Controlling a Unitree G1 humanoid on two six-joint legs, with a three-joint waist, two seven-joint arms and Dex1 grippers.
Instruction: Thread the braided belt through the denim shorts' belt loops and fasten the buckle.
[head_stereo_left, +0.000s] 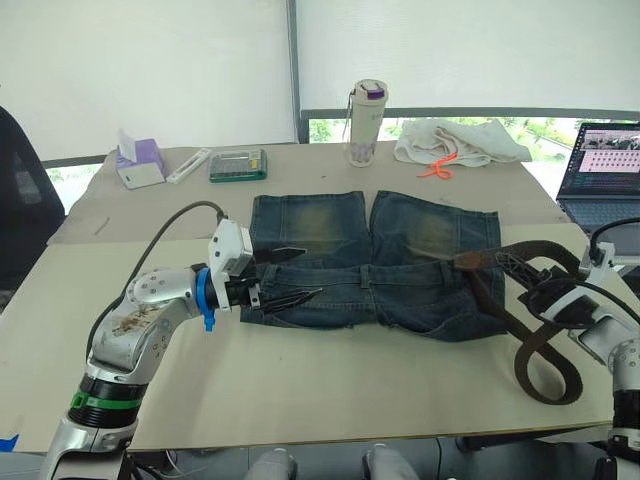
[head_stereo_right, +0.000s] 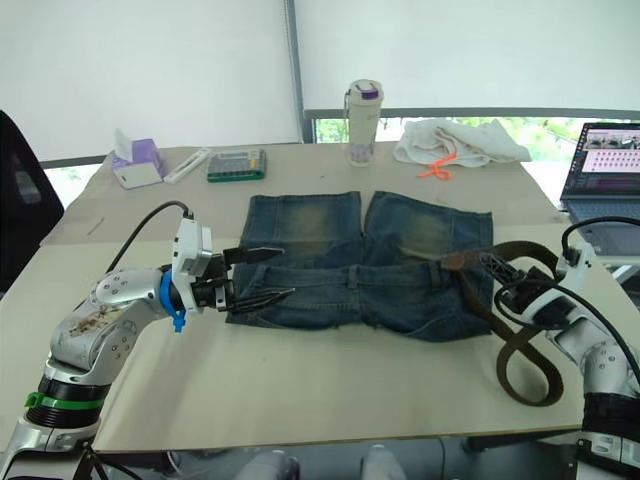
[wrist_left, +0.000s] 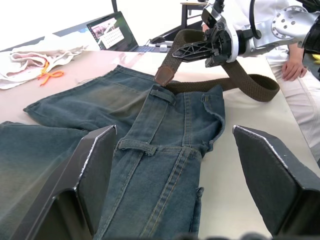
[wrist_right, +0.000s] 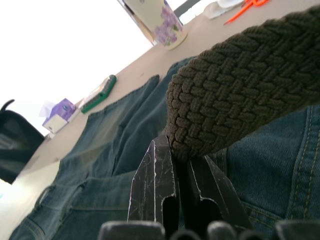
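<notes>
Looped at the table's (head_stereo_left: 330, 400) near edge, the braided belt (head_stereo_left: 548, 372) hangs from our right gripper (head_stereo_right: 505, 277), fingers pinched tight on its coarse dark-brown weave. We see its tan leather end resting on the denim shorts (head_stereo_left: 375, 262), faded blue, spread flat mid-table. Our left gripper (head_stereo_left: 292, 275) hovers spread wide over the waistband's left end, holding nothing.
</notes>
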